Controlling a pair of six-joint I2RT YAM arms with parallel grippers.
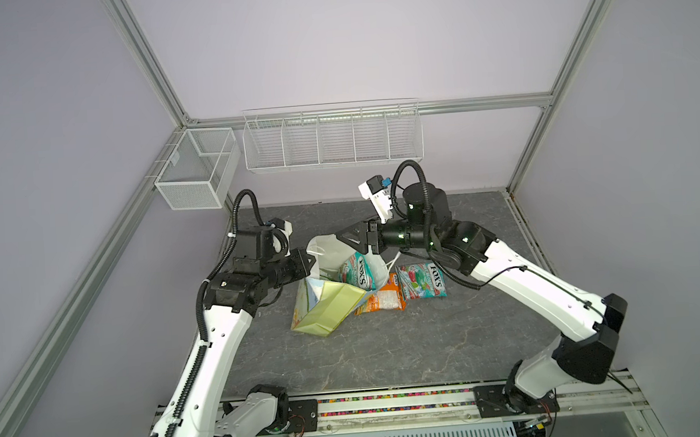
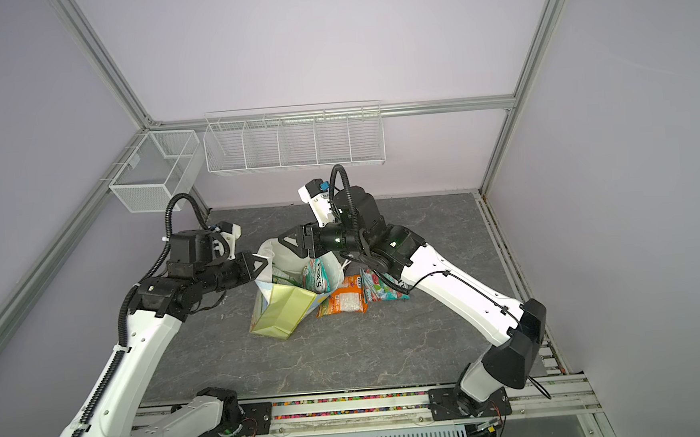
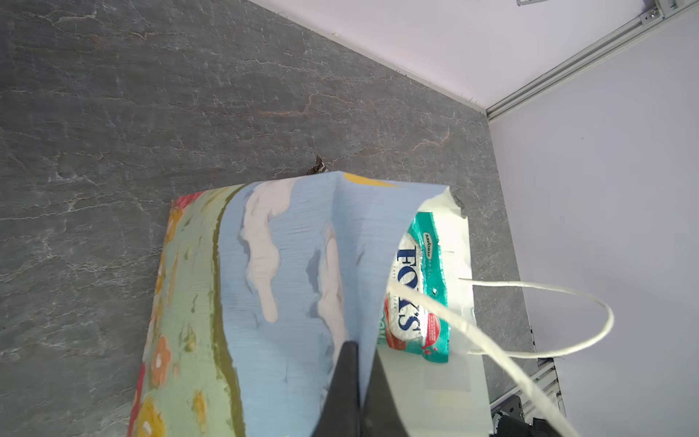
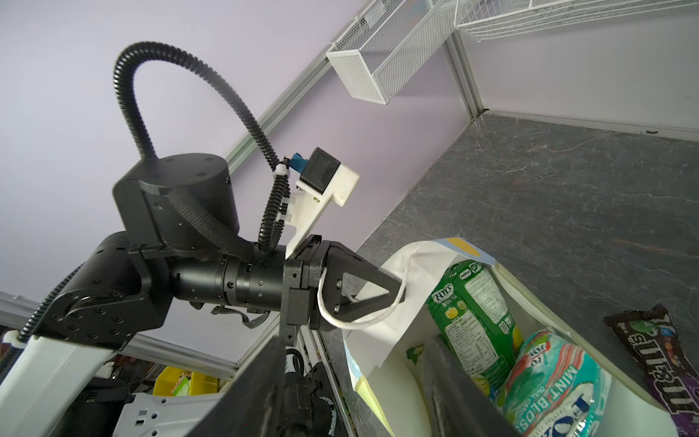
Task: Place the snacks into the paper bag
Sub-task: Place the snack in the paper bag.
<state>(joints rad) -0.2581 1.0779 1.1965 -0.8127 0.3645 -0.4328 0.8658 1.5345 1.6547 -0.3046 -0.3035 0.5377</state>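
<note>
The paper bag [image 1: 329, 308] [image 2: 283, 311] leans on the table with its mouth held wide. My left gripper [image 1: 307, 266] [image 3: 358, 363] is shut on the bag's blue sky wall [image 3: 295, 295], and a white cord handle [image 4: 363, 321] loops round its fingers. My right gripper [image 1: 339, 240] [image 4: 355, 378] hangs open over the mouth, holding nothing. A teal FOX'S pouch [image 1: 360, 273] [image 4: 548, 382] and a green pouch [image 4: 476, 302] lie in the bag. On the table beside it are an orange pouch [image 1: 382, 298], a teal-red FOX'S pouch [image 1: 421, 284] and a brown M&M's pack [image 4: 658, 359].
Two white wire baskets hang on the walls, a mesh one [image 1: 199, 166] at the left and a long divided one [image 1: 331, 139] at the back. Aluminium frame posts edge the grey stone-look table [image 1: 389, 350]. The arms' base rail [image 1: 393, 408] runs along the front.
</note>
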